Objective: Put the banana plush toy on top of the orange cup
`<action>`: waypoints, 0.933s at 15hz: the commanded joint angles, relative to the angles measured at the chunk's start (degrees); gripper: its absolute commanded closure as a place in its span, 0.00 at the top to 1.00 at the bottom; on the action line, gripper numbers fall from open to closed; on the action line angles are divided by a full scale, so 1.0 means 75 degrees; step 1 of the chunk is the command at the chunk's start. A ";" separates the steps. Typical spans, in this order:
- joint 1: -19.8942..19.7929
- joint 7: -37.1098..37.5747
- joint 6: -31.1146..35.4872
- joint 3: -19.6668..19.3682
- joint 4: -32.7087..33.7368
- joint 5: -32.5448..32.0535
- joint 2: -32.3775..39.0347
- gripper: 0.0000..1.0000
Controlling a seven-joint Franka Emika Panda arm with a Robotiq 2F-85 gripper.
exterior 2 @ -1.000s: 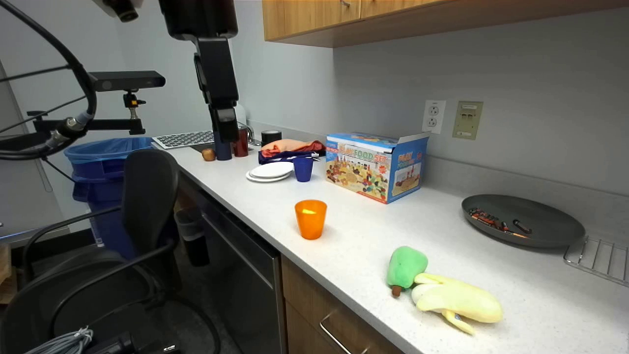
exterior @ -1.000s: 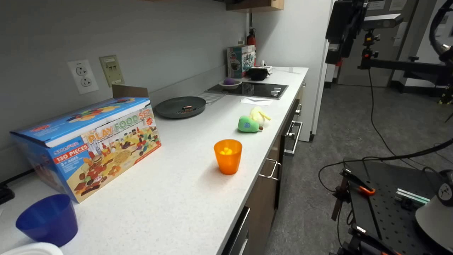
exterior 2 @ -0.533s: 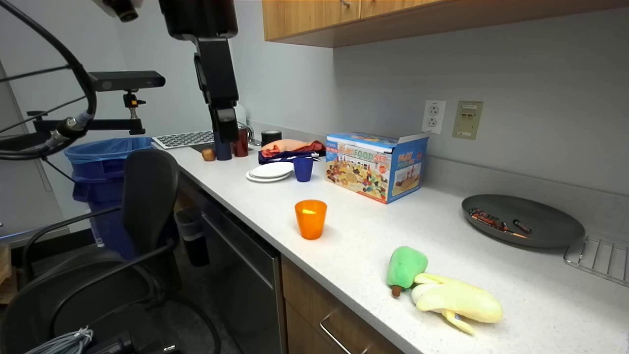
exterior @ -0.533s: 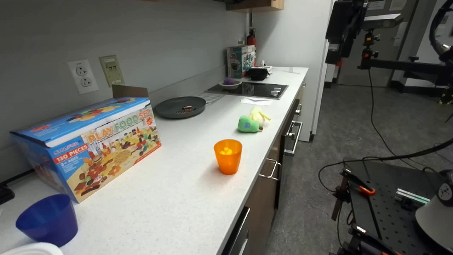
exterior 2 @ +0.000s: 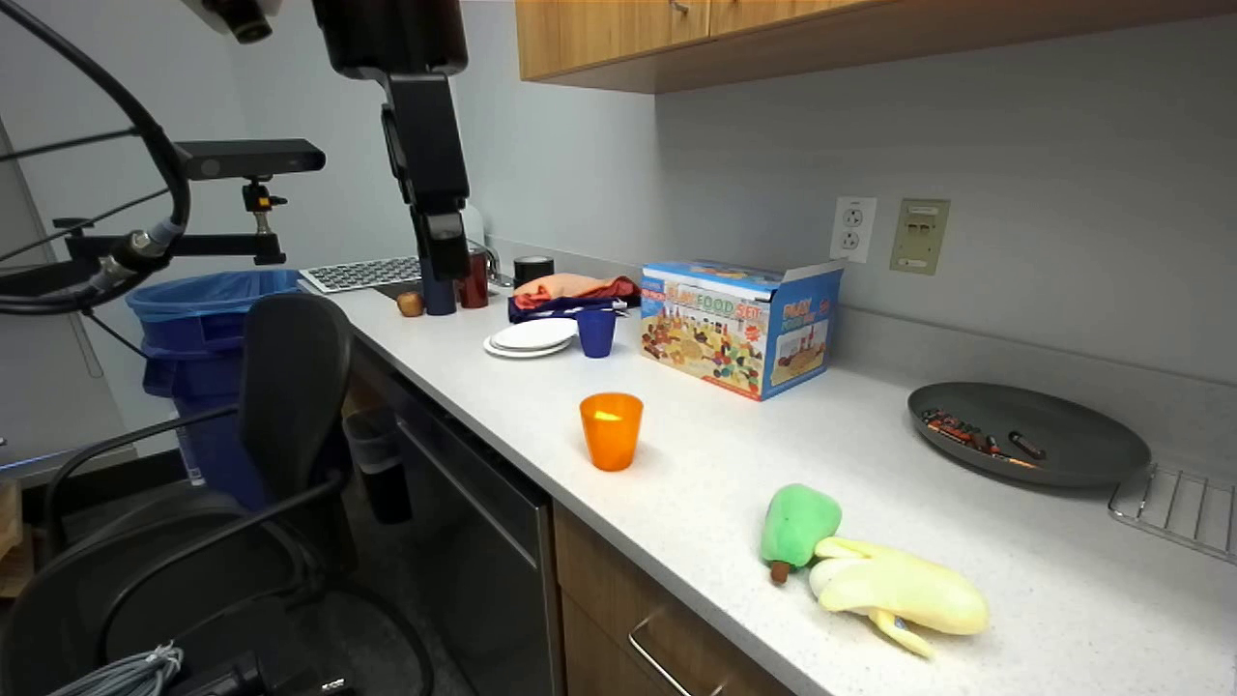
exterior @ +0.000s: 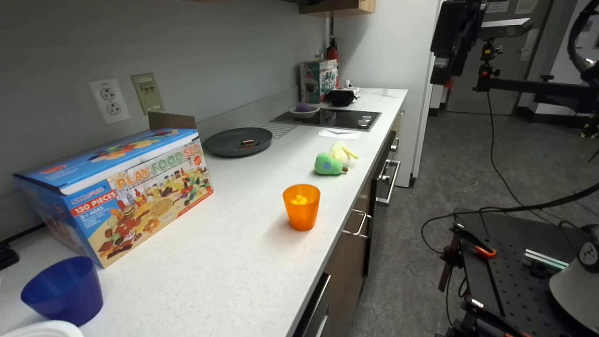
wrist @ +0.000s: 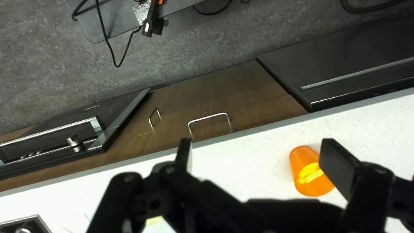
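The banana plush toy [exterior: 341, 153] [exterior 2: 899, 590] is pale yellow with peeled flaps and lies on its side on the white counter. One end touches or nearly touches a green plush toy [exterior: 328, 164] [exterior 2: 799, 525]. In the wrist view only a pale yellow sliver [wrist: 154, 221] shows behind the gripper parts. The orange cup [exterior: 302, 213] [exterior 2: 612, 435] stands upright near the counter's front edge with small yellow pieces inside. It also shows in the wrist view [wrist: 302, 157], partly behind a finger. My gripper [exterior: 447, 75] [exterior 2: 447, 256] [wrist: 257, 145] is open and empty, high above the counter.
A play food box [exterior: 149, 187] [exterior 2: 739, 329] stands by the wall. A dark pan [exterior: 238, 141] [exterior 2: 1029, 430] holds small batteries. A dark blue cup [exterior: 63, 290] [exterior 2: 596, 332] and white plates [exterior 2: 532, 336] stand beyond the orange cup. Wooden cabinets [exterior 2: 618, 43] hang above.
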 commanded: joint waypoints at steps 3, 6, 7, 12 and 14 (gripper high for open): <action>-0.0045 -0.0015 0.0191 0.0030 -0.0043 0.0015 -0.0027 1.00; -0.0044 -0.0017 0.0227 0.0029 -0.0041 0.0019 -0.0023 1.00; -0.0049 -0.0001 0.0239 0.0033 -0.0042 0.0022 -0.0023 1.00; -0.0090 0.0111 0.0206 0.0068 -0.0034 0.0014 -0.0019 1.00; -0.0126 0.0228 0.0136 0.0098 -0.0006 0.0003 -0.0007 1.00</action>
